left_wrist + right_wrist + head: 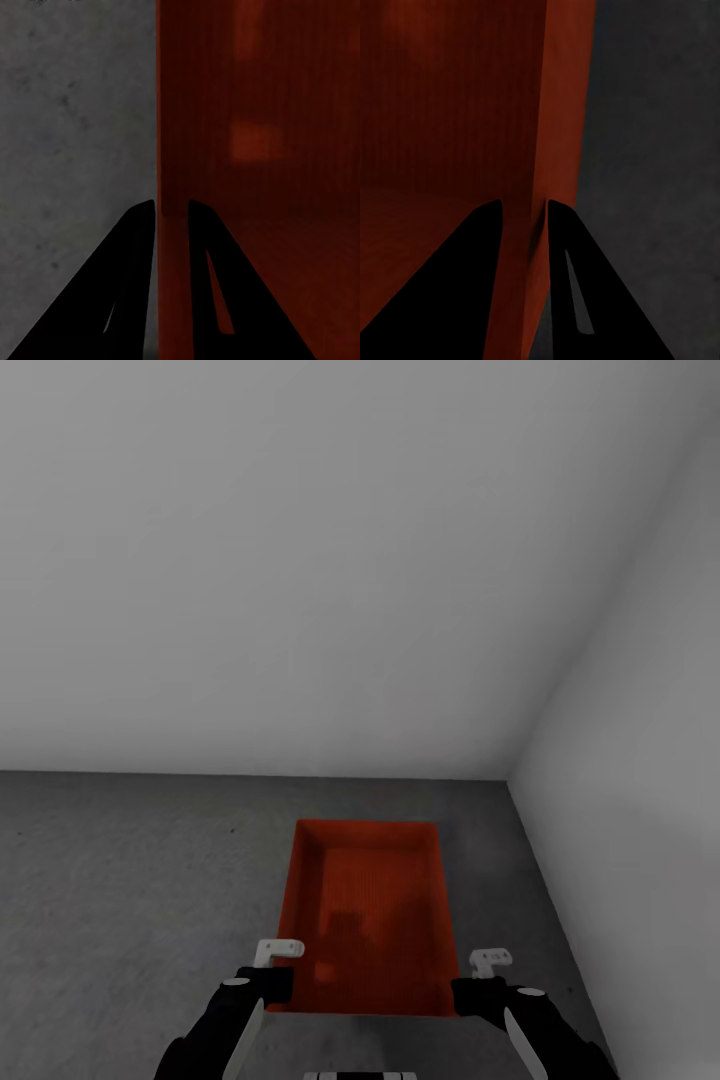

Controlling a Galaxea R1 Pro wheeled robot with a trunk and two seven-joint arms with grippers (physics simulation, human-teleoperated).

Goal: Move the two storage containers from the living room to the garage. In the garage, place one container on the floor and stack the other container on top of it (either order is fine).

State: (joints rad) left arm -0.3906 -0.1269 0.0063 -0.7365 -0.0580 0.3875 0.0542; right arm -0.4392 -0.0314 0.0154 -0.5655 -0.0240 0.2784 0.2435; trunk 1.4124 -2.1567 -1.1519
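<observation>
One red-orange storage container is in front of me over the dark grey concrete floor of the garage, open side up and empty inside. My left gripper is shut on its near left wall, one finger inside and one outside, as the left wrist view shows the gripper straddling the container wall. My right gripper is shut on the near right wall in the same way, seen as the gripper on the container wall. Whether the bin rests on the floor or hangs just above it, I cannot tell.
A pale grey back wall runs across ahead, and a side wall meets it in a corner to the right of the bin. Speckled concrete stretches away on the left, with a narrower strip on the right.
</observation>
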